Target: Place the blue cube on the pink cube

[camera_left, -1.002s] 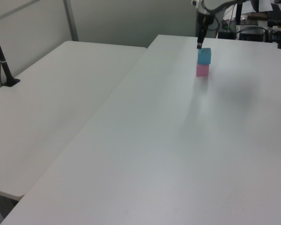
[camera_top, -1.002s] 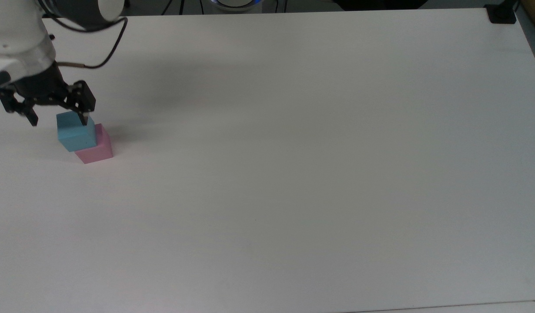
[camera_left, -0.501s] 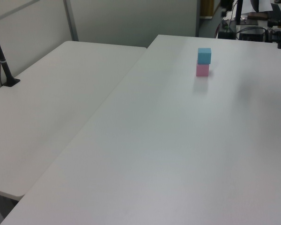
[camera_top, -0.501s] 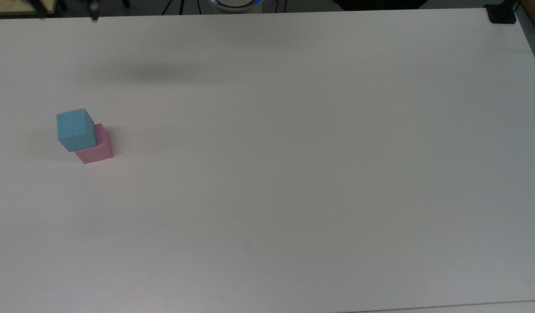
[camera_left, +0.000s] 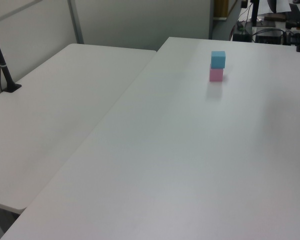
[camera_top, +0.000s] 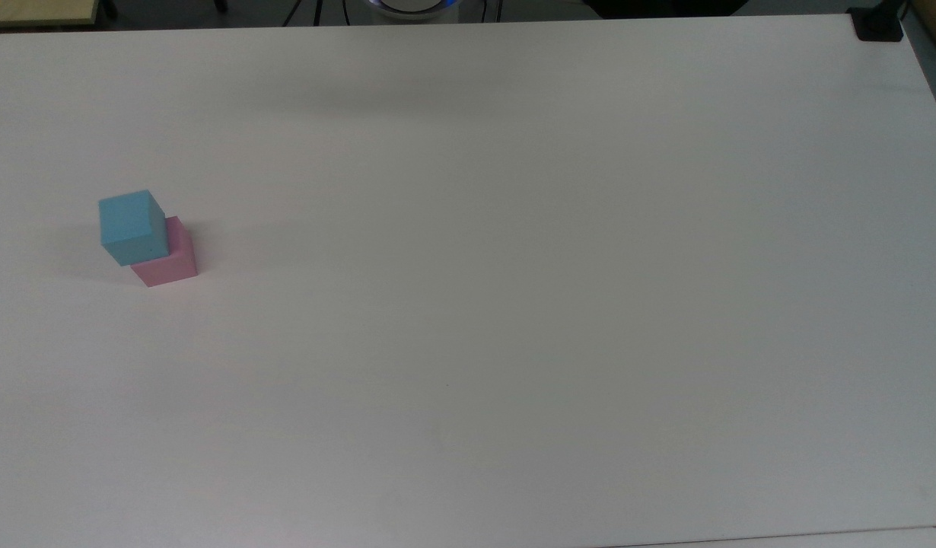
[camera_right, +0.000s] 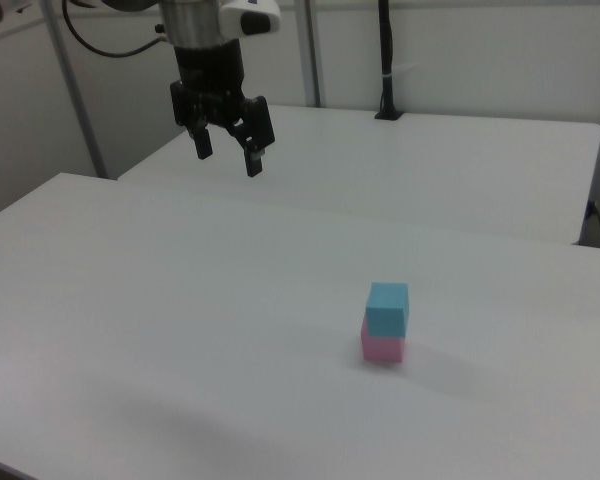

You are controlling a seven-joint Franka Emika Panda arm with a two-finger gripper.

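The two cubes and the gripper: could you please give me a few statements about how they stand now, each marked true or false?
1. The blue cube sits on top of the pink cube. True.
2. The gripper is shut on the blue cube. False: it is open, empty, and raised well away from the cubes.
3. In the top view, the cubes stand near the top view's left edge of the table. True.
4. The pink cube lies on its own, apart from the blue one. False: the two touch, stacked.
5. In the right view, the gripper is to the right view's right of the cubes. False: it is to their left.
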